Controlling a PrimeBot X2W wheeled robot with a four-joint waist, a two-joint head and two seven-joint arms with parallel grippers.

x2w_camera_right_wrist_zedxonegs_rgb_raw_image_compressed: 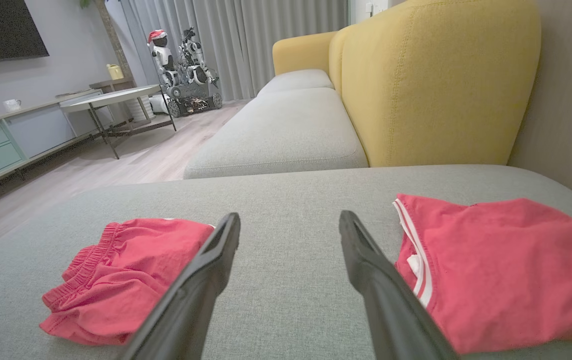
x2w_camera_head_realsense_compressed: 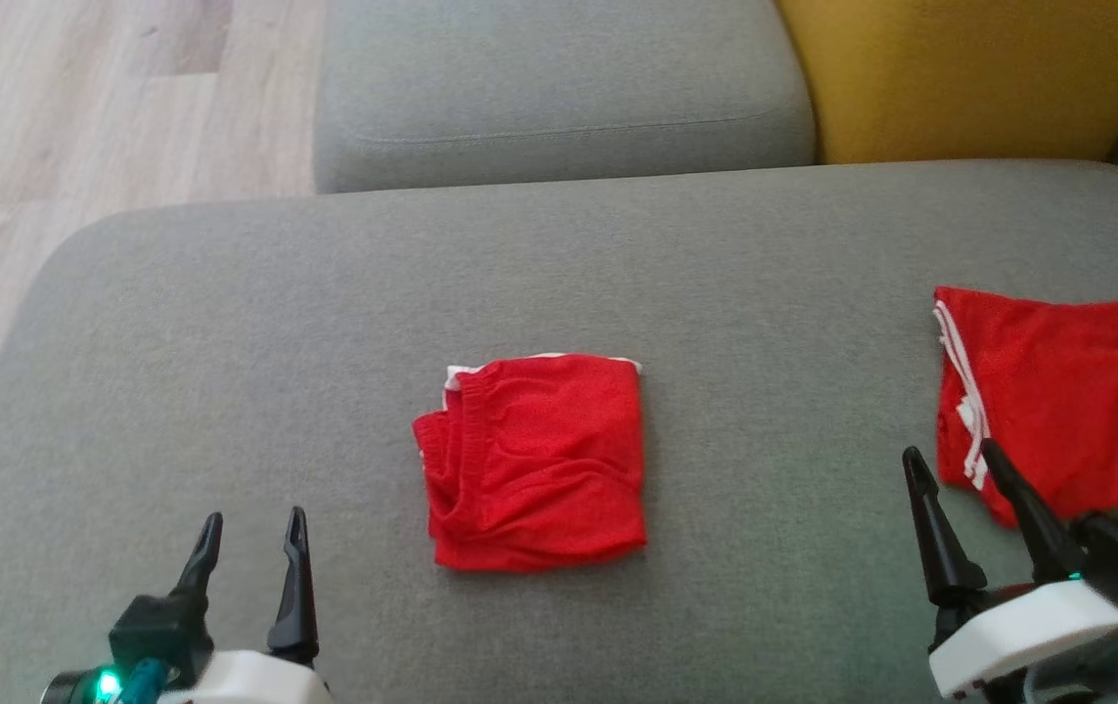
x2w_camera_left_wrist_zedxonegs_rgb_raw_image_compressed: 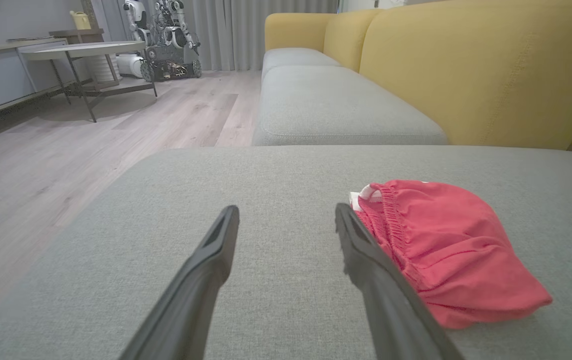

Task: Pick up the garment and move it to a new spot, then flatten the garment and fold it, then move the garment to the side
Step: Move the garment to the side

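Observation:
The garment (x2w_camera_head_realsense_compressed: 539, 464), red shorts with an elastic waistband, lies folded into a small square in the middle of the grey seat cushion (x2w_camera_head_realsense_compressed: 226, 342). In the left wrist view the garment (x2w_camera_left_wrist_zedxonegs_rgb_raw_image_compressed: 446, 245) is just right of my fingers; in the right wrist view the garment (x2w_camera_right_wrist_zedxonegs_rgb_raw_image_compressed: 130, 260) lies to their left. My left gripper (x2w_camera_head_realsense_compressed: 255, 515) is open and empty, low over the cushion and left of the garment, also seen at close range (x2w_camera_left_wrist_zedxonegs_rgb_raw_image_compressed: 287, 209). My right gripper (x2w_camera_head_realsense_compressed: 950, 450) is open and empty too (x2w_camera_right_wrist_zedxonegs_rgb_raw_image_compressed: 290, 216), between the garment and a second red piece.
A second red garment with white stripes (x2w_camera_head_realsense_compressed: 1077, 391) lies flat at the cushion's right edge (x2w_camera_right_wrist_zedxonegs_rgb_raw_image_compressed: 501, 265). A yellow backrest (x2w_camera_head_realsense_compressed: 969, 68) stands behind it. Wooden floor (x2w_camera_head_realsense_compressed: 79, 98) lies off the left edge, with a low table (x2w_camera_left_wrist_zedxonegs_rgb_raw_image_compressed: 80, 50) and another robot (x2w_camera_left_wrist_zedxonegs_rgb_raw_image_compressed: 165, 40) far back.

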